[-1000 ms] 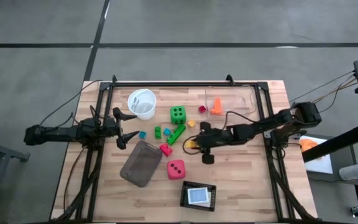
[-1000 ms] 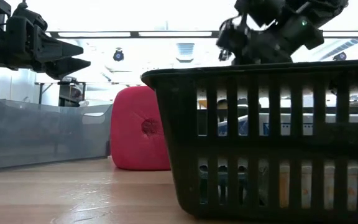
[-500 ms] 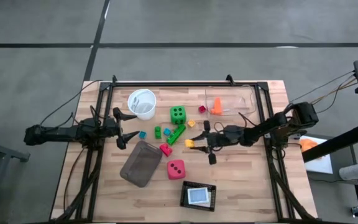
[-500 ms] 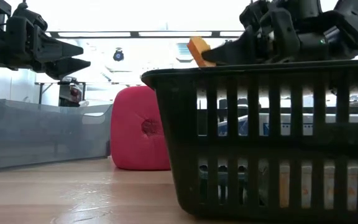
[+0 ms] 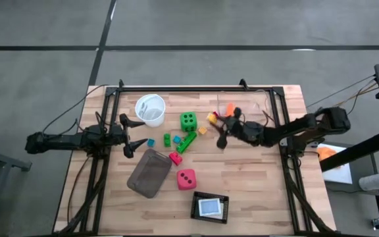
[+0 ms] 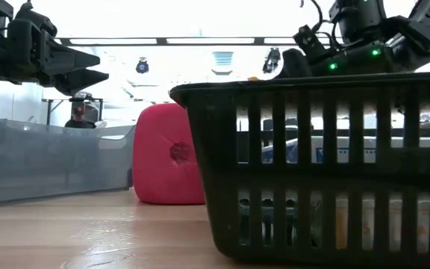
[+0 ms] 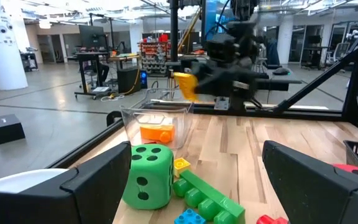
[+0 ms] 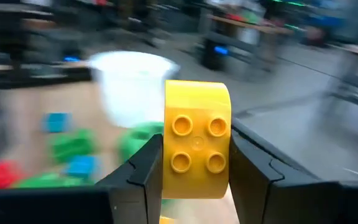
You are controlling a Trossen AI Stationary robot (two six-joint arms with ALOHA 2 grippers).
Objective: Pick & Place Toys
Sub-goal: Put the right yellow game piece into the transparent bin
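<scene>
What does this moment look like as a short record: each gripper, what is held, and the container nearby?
right gripper: shut on yellow brick, raised beside the clear box
left gripper: open, empty, waiting at table's left
clear box contents: orange brick
loose toys: green die, pink-red die, long green brick

Landmark: large dotted cube (image 5: 188, 120). White cup (image 5: 150, 109) lies to its left, clear box (image 5: 245, 107) to its right. Long brick (image 5: 187, 141) sits just before it; grey tray (image 5: 149, 172) and basket (image 5: 210, 207) lie farther forward.
</scene>
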